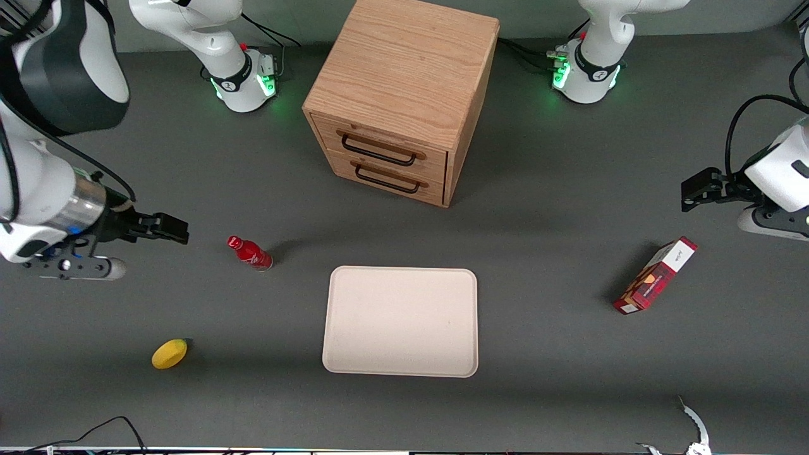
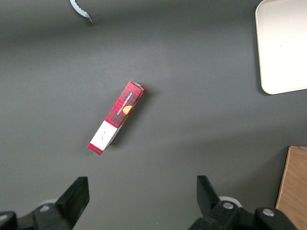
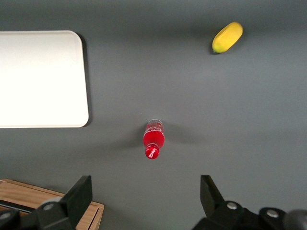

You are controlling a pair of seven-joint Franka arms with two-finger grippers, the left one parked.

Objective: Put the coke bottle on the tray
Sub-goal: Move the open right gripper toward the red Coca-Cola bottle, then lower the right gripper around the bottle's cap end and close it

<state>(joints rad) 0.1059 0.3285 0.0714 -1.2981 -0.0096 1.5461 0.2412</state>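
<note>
The coke bottle [image 1: 250, 253] is small, slim and red with a red cap. It appears to stand upright on the grey table, with its cap up. It sits beside the tray's corner, toward the working arm's end. The tray [image 1: 401, 321] is large, cream-beige and bare. My right gripper [image 1: 176, 230] hovers above the table, apart from the bottle and farther toward the working arm's end. The right wrist view shows the gripper [image 3: 145, 190] open and empty, with the bottle [image 3: 153, 139] and part of the tray [image 3: 38, 79] beneath it.
A wooden two-drawer cabinet [image 1: 398, 101] stands farther from the front camera than the tray. A yellow lemon [image 1: 169, 353] lies nearer the camera than the bottle. A red-and-white box [image 1: 655, 275] lies toward the parked arm's end.
</note>
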